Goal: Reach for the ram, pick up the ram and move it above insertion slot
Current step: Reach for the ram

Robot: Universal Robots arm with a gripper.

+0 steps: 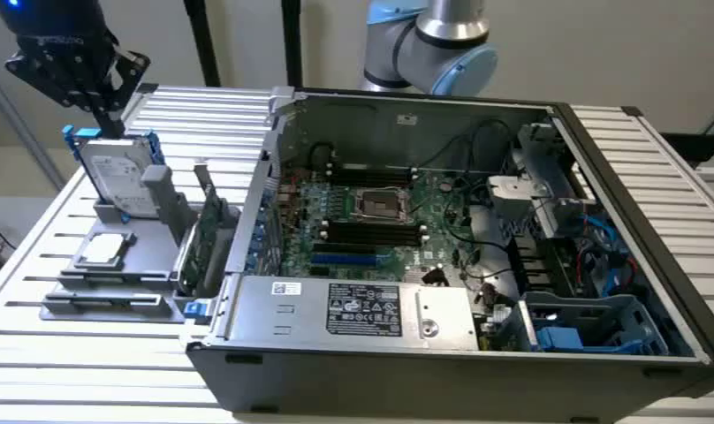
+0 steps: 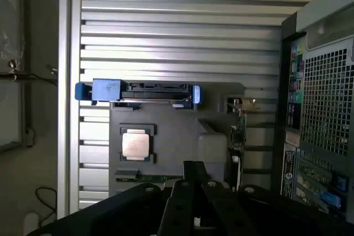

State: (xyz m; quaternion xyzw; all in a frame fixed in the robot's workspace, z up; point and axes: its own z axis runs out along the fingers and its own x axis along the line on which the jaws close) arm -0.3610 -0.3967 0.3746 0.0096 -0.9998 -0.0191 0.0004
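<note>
The ram (image 2: 148, 178) is a thin green stick lying flat in the edge groove of a grey fixture (image 1: 145, 265), on the exterior view's left; it shows there as a dark strip (image 1: 102, 301). My gripper (image 1: 107, 122) hangs high above the far end of that fixture, over the upright hard drive (image 1: 116, 177), well away from the ram. In the wrist view its black fingers (image 2: 193, 167) meet at one tip with nothing between them. The black memory slots (image 1: 369, 231) run parallel on the motherboard inside the open computer case (image 1: 333, 353).
On the fixture sit a silver CPU chip (image 1: 103, 250) and an upright green expansion card (image 1: 209, 238). The hard drive rests in a blue bracket (image 2: 138, 91). A blue slot (image 1: 339, 260) and the CPU socket (image 1: 378, 205) lie near the memory slots. The table (image 1: 50, 371) is slatted metal.
</note>
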